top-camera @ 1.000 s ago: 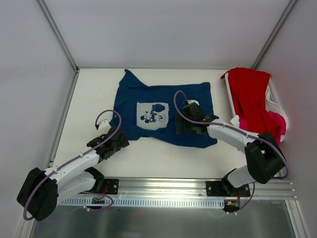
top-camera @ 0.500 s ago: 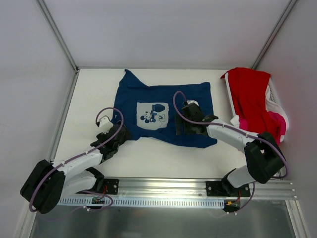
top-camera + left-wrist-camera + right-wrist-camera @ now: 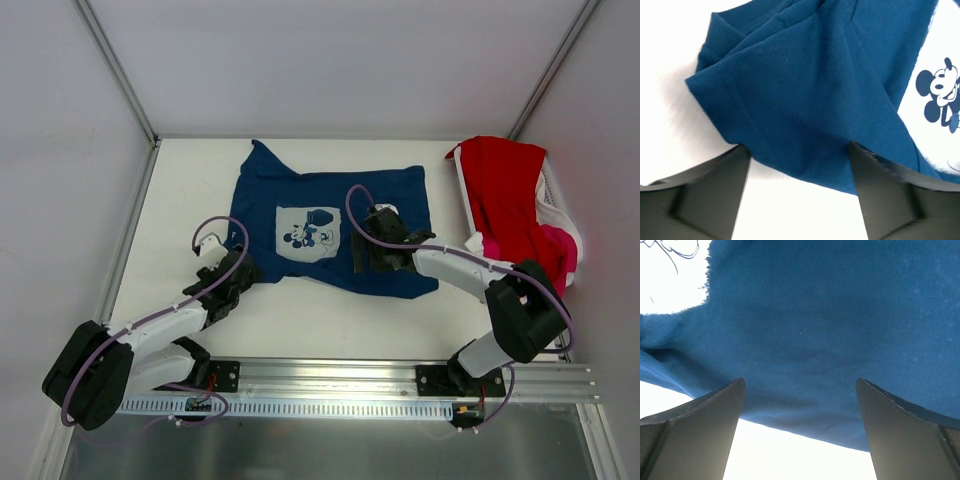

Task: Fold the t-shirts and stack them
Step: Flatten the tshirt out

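A navy blue t-shirt (image 3: 330, 225) with a pale mouse print (image 3: 307, 233) lies spread out in the middle of the table. My left gripper (image 3: 243, 273) is at its lower left sleeve. In the left wrist view the sleeve's hemmed edge (image 3: 805, 110) reaches between the open fingers of that gripper (image 3: 797, 150). My right gripper (image 3: 360, 252) hovers over the shirt's lower right part. Its wrist view shows the navy hem (image 3: 805, 355) lying between that gripper's (image 3: 800, 385) wide-open fingers. A red t-shirt (image 3: 505, 195) and a pink one (image 3: 563, 246) hang over the basket.
The white plastic basket (image 3: 553, 203) stands at the table's right edge, against the right wall. A metal rail (image 3: 330, 375) with both arm bases runs along the near edge. White walls close in the table at the left and the back.
My left arm has reached forward, bringing its gripper up to the navy sleeve, and its jaws have narrowed a little. The right gripper has stayed about where it was over the shirt.
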Available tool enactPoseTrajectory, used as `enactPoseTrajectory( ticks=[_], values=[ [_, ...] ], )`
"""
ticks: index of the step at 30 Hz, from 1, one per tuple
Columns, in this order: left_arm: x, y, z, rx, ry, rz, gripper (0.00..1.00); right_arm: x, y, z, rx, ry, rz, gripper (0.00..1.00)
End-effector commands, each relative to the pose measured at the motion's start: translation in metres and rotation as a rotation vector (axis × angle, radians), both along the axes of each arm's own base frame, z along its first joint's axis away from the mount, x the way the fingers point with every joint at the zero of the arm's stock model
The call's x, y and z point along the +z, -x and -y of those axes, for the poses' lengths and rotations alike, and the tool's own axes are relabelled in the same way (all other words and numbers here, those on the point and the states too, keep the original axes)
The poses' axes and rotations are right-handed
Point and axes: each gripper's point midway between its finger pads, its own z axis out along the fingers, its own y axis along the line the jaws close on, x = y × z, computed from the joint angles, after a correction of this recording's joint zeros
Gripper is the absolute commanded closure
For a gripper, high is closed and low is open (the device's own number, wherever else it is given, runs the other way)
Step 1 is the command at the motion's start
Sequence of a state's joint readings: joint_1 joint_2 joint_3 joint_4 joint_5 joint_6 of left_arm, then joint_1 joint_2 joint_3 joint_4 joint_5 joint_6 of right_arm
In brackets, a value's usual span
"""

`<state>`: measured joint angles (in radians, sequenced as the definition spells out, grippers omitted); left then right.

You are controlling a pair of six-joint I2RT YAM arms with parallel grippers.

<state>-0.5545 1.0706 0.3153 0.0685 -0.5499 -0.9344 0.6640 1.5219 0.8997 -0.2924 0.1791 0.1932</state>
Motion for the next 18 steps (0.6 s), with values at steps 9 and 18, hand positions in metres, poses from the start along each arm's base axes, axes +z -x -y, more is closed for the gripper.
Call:
enactPoseTrajectory(
  ticks=[9, 18],
  values=[
    [-0.0037, 0.0117, -0.0104, 0.044, -0.007, -0.051, 0.74, 0.0074, -0.0087, -0.0113, 0.010, -0.008, 0.017, 0.03],
    [-0.0040, 0.0149, -0.0131, 0.052, -0.014, -0.063, 0.87, 0.0063, -0.0079, -0.0120, 0.013, -0.001, 0.017, 0.03]
  ],
)
